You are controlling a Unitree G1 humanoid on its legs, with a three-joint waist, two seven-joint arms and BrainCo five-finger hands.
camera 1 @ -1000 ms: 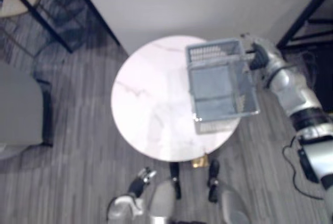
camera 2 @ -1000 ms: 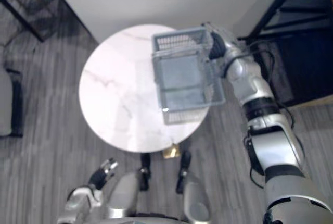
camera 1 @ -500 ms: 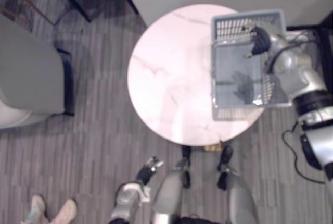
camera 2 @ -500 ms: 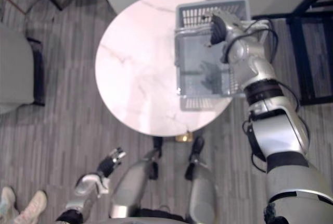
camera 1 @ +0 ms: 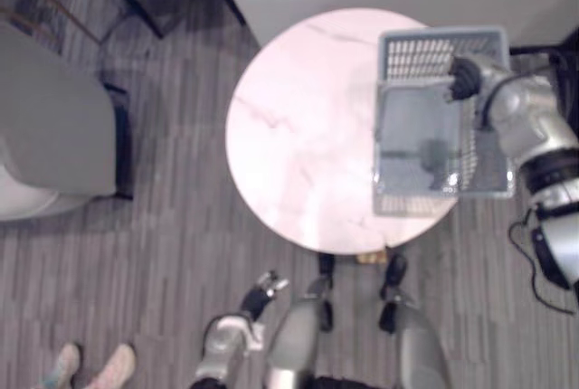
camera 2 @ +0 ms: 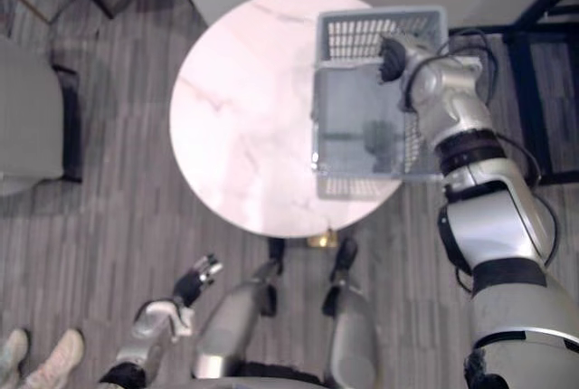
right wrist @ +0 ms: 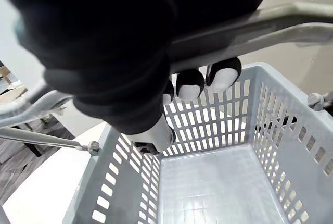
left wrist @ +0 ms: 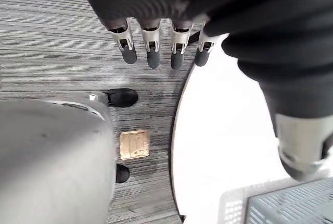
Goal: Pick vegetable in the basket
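Observation:
A grey slatted plastic basket (camera 1: pixel 441 45) sits at the right side of the round white marble table (camera 1: pixel 298 136) and overhangs its edge. The inside of the basket (right wrist: pixel 208 114) is bare, with no vegetable in it. My right hand (camera 1: pixel 463 77) is at the basket's far end, its fingers (right wrist: pixel 197 83) curled round the metal handle (right wrist: pixel 281 23). My left hand (camera 1: pixel 258 294) hangs low in front of the table with straight fingers (left wrist: pixel 152 47) and holds nothing.
A grey armchair (camera 1: pixel 45 136) stands on the wood floor to the left. A black metal frame (camera 1: pixel 136 0) is at the back left and a black rack (camera 2: pixel 543 63) at the right. A person's shoes (camera 1: pixel 90 366) show at the lower left.
The whole view shifted as the camera moved. My right hand's fingers have curled shut round the basket's handle. The left hand stays as it was.

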